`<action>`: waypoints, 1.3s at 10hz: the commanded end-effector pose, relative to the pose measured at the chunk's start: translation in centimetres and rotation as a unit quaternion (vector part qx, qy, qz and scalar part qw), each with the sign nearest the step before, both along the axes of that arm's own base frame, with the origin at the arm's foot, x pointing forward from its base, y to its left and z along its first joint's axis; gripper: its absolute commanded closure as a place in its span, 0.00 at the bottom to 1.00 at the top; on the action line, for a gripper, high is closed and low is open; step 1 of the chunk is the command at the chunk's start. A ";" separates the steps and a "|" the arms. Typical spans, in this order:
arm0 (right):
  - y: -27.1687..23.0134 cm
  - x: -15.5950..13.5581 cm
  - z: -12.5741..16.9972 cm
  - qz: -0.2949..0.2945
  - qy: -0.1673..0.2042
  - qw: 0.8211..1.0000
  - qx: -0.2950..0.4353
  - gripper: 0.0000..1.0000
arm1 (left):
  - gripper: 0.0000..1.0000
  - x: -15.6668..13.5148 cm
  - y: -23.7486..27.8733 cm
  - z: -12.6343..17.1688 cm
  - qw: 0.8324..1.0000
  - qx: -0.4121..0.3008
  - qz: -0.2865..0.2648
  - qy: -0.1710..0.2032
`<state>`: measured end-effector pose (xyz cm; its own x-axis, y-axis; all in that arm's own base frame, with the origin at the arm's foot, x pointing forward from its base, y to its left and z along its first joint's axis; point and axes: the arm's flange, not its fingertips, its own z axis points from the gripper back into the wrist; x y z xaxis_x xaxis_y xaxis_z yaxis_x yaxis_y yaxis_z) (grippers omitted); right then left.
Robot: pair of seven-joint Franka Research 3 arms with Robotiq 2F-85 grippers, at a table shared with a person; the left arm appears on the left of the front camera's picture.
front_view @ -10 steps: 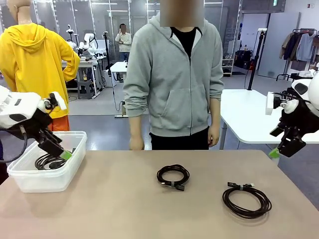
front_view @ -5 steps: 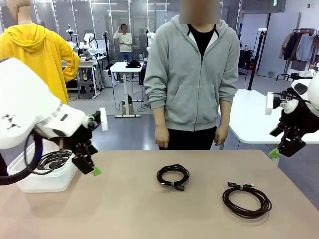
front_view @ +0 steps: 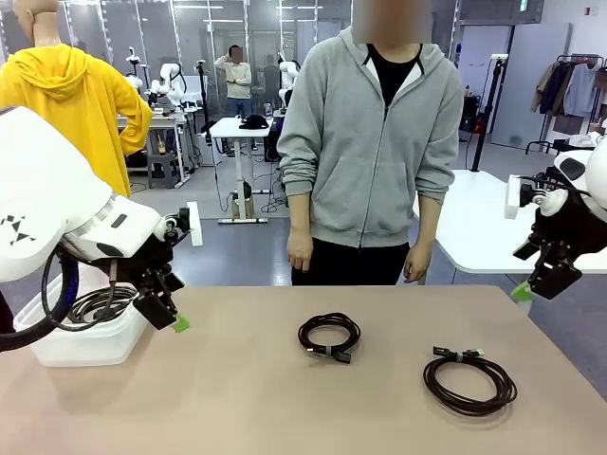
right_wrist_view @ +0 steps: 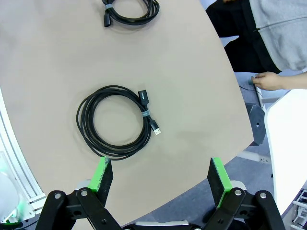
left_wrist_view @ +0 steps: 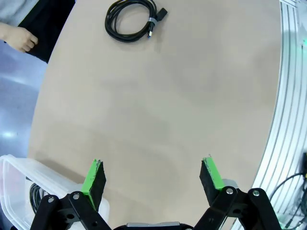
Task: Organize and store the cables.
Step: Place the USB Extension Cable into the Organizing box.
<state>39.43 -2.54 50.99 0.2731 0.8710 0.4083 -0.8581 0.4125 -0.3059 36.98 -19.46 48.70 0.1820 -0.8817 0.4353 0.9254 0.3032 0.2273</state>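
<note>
Front view: my left pincer [front_view: 173,318], spread apart, hangs beside a clear plastic bin [front_view: 57,349]. A small coiled black cable [front_view: 329,336] lies on the table [front_view: 237,408] to its right.

Left wrist view: that coil sits well ahead.

Right wrist view: my right pincer [right_wrist_view: 159,165], also apart, is near a larger black coil [right_wrist_view: 115,122], probably the closer pairing.

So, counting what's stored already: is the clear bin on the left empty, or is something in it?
Not empty: a coiled black cable lies inside the clear bin, visible through its wall.
</note>
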 end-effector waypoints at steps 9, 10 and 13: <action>0.0 0.1 0.0 0.000 0.001 1.000 0.000 0.00 | 0.00 9.4 -17.9 -4.7 0.990 0.077 -0.109 0.047; 0.0 0.1 0.0 0.000 0.001 1.000 0.000 0.00 | 0.00 10.0 -19.9 -6.2 0.991 0.085 -0.091 0.054; 0.0 0.1 0.0 0.000 0.001 1.000 0.000 0.00 | 0.00 10.9 -22.8 -7.2 0.988 0.110 -0.090 0.061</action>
<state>39.43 -2.52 51.01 0.2726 0.8713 0.4081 -0.8581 0.4120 -0.3063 47.23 -41.44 40.41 0.0474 -0.9675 0.2485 0.9832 0.0891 0.1592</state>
